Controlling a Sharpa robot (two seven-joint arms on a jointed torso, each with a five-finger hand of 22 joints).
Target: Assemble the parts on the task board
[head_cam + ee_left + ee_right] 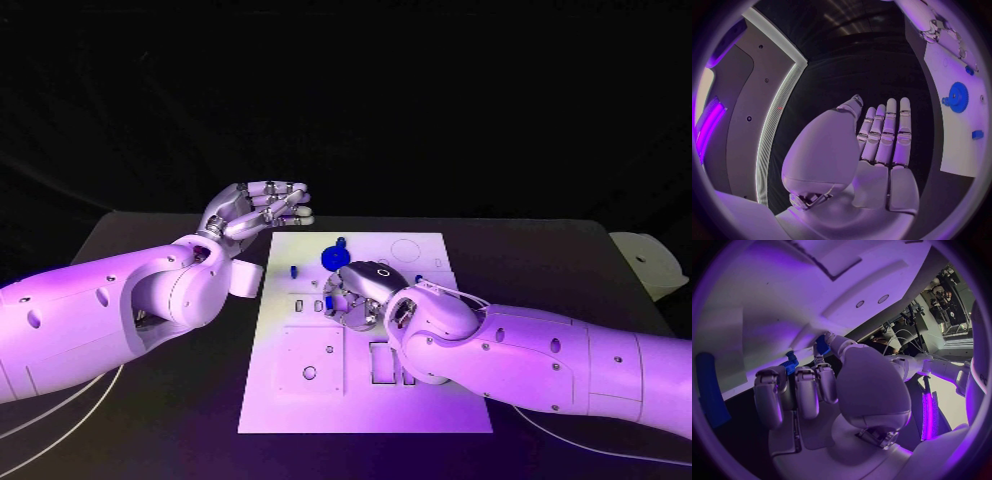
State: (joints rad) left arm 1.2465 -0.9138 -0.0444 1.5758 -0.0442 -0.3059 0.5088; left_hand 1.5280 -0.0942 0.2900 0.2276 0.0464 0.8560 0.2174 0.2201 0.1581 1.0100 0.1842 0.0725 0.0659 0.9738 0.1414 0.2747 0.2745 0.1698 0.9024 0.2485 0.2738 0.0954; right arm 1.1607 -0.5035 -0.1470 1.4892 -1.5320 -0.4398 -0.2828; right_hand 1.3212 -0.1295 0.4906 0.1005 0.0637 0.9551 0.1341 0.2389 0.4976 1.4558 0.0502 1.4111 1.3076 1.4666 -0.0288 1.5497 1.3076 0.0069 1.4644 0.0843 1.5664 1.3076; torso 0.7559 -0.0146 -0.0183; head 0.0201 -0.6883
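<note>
Currently the right hand (356,297) pinches a small blue part (821,346) over the task board (433,400); a tilted insertion could jam it. The left hand (260,210) hovers open.

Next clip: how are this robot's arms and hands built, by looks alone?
Both arms are bulky, smooth white shells with small round holes. The left hand and right hand are pale shell and silver metal with segmented fingers and pale pads. Thin white cables trail beside the left arm.
</note>
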